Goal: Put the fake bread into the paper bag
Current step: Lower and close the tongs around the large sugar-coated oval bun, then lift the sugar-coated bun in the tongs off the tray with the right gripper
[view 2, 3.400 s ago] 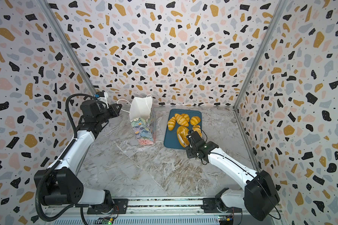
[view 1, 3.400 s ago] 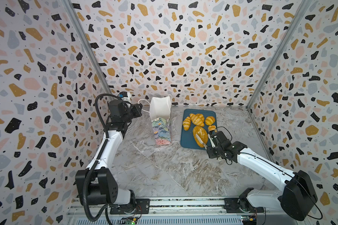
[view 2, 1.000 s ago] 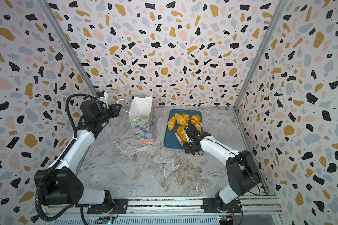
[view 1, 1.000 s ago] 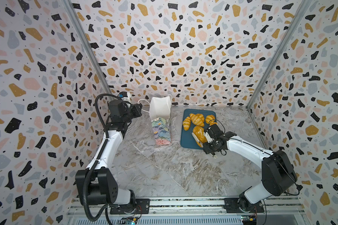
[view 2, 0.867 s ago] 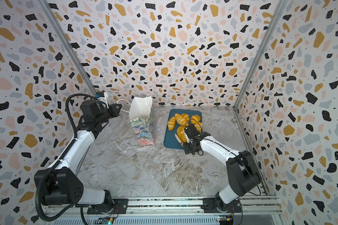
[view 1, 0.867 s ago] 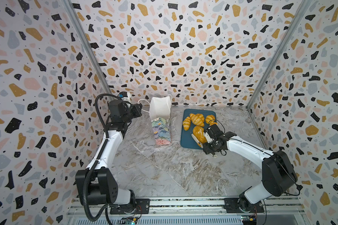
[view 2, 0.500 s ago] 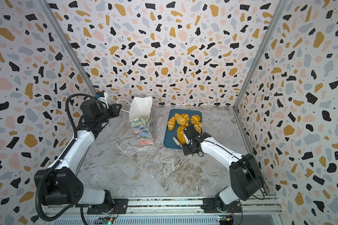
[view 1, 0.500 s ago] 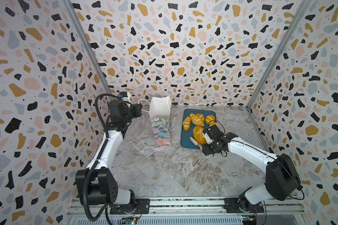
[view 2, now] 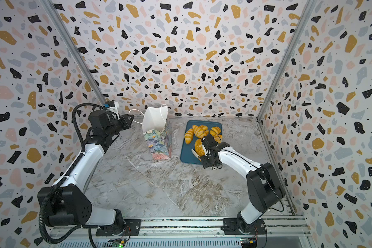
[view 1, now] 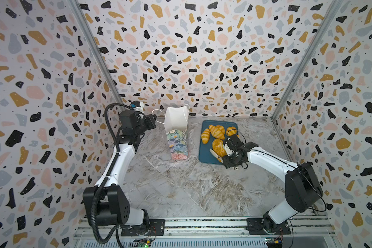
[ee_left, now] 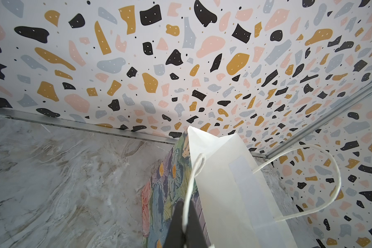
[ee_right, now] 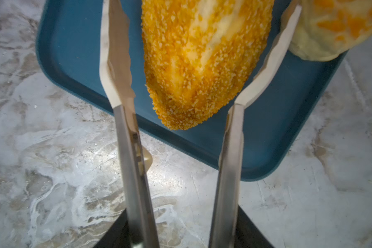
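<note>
The paper bag [view 1: 177, 133] [view 2: 158, 137] stands upright at the back of the table, white inside and floral outside. My left gripper [view 1: 154, 120] [ee_left: 184, 214] is shut on one white cord handle [ee_left: 189, 189] and holds it out to the left. My right gripper [view 1: 229, 157] [ee_right: 180, 236] is part open, holding a pair of metal tongs [ee_right: 120, 85]. The tongs' tips stand apart on either side of the speckled oval loaf [ee_right: 202, 53] [view 1: 218, 146], without pressing it. Fake bread lies on the blue tray [view 1: 204, 154]: croissants [view 1: 217, 131] at the back and a pale bun [ee_right: 331, 28] beside the loaf.
The tray [view 2: 185, 154] lies right of the bag with a narrow strip of marble table between them. The enclosure's back wall rises close behind the bag and the tray. The right wall runs near the tray's far side.
Over the last second the right arm has shifted only slightly near the tray's front edge, and the tongs have spread a little around the loaf. The left arm and the bag have not moved.
</note>
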Controlling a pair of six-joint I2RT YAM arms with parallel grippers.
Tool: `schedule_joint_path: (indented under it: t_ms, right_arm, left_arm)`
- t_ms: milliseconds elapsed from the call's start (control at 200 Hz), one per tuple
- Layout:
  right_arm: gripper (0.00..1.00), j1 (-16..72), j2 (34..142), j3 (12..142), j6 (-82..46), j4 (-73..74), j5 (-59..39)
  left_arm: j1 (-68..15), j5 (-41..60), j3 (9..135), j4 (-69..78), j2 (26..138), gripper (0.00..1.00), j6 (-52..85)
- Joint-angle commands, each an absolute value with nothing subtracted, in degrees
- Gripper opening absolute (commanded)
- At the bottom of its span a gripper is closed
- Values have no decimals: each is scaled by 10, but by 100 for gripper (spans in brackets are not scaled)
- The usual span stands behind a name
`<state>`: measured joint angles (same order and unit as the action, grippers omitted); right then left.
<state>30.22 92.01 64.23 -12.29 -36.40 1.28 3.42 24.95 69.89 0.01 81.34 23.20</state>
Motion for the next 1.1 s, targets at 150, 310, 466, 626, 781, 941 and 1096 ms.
schedule_joint_path:
  t_ms: [150, 310, 466, 626, 781, 941, 1096]
  right_arm:
    - [54, 298, 913, 661, -120, -361, 5]
    - [46, 299, 897, 657, -122, -359, -1]
    - [42, 298, 883, 651, -126, -358, -2]
    - [41, 298, 864, 643, -132, -355, -2]
    - [40, 299, 844, 636, -138, -351, -10]
    - [39, 299, 814, 621, -143, -337, -14]
    - [39, 299, 787, 608, -150, -324, -16]
  left_arm:
    - [33, 249, 700, 9, 813, 0, 224]
    - [33, 248, 700, 9, 814, 0, 224]
    - [33, 247, 700, 8, 813, 0, 223]
    - [33, 248, 700, 7, 814, 0, 223]
    - [33, 247, 700, 7, 814, 0, 223]
    - [33, 248, 700, 7, 813, 0, 223]
    - [33, 247, 699, 8, 813, 0, 223]
